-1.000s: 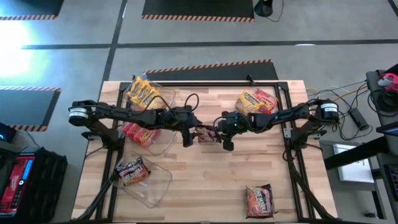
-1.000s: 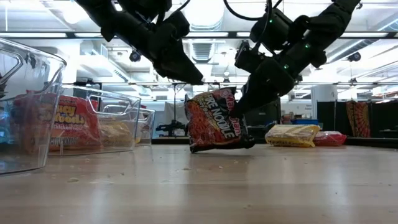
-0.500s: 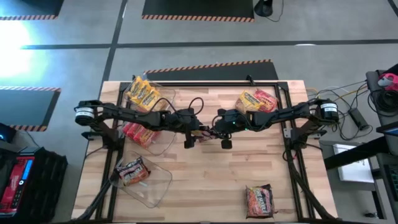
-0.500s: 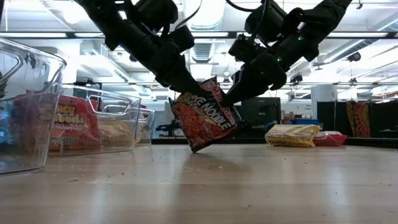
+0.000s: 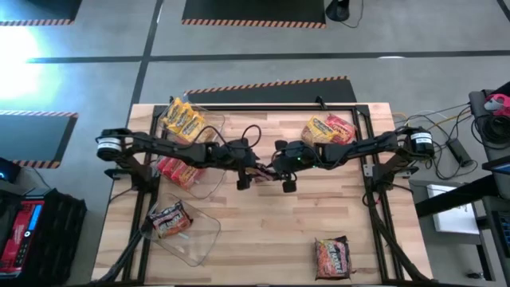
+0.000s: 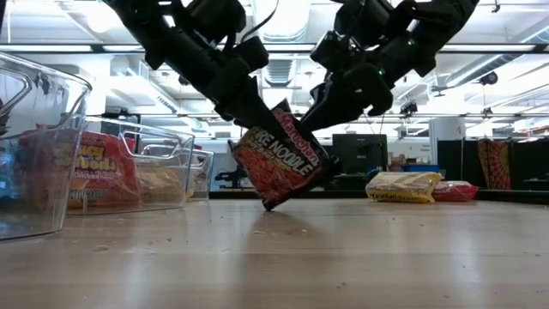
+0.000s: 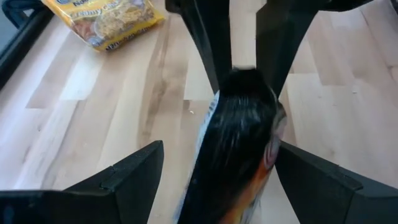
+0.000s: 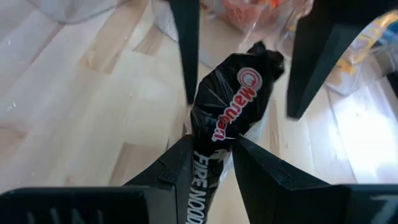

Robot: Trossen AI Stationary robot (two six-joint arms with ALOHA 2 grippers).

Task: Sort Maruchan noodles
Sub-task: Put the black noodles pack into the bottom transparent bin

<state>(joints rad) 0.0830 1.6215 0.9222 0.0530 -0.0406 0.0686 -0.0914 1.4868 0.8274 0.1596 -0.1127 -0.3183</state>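
Note:
A dark Maruchan noodle packet [image 6: 280, 163] with white and red lettering stands tilted at the table's middle [image 5: 263, 170], between the two grippers. My right gripper [image 8: 213, 142] is shut on it, reaching in from the right [image 5: 283, 171]. My left gripper [image 7: 219, 148] is open and comes from the left [image 5: 243, 174]. Its two fingers stand on either side of the packet's upper end. In the low view the left gripper [image 6: 256, 118] slants down onto the packet's upper left, and the right gripper [image 6: 324, 107] onto its upper right. My right gripper pinches the packet's crumpled upper part just below the Maruchan logo [image 8: 219, 134] between its two fingers, slanting down from the table's right. The packet is tilted, with only its lower left corner [image 6: 270, 204] on the table. My left gripper: I cannot tell whether its fingers [image 7: 134, 174] touch the packet.
Three clear bins stand on the table's left: one with yellow packets [image 5: 185, 119], one with red packets [image 5: 182, 169], one with a dark packet [image 5: 171, 219]. Yellow and red packets [image 5: 328, 130] lie at the far right. Another dark packet [image 5: 332, 257] lies near the right front edge.
My right gripper has risen and moved a little toward the table's left with the packet. The packet, which stood with its bottom edge along the table, has tipped: its right end is lifted and its lower left corner stays down. My left gripper has come down over its upper end.

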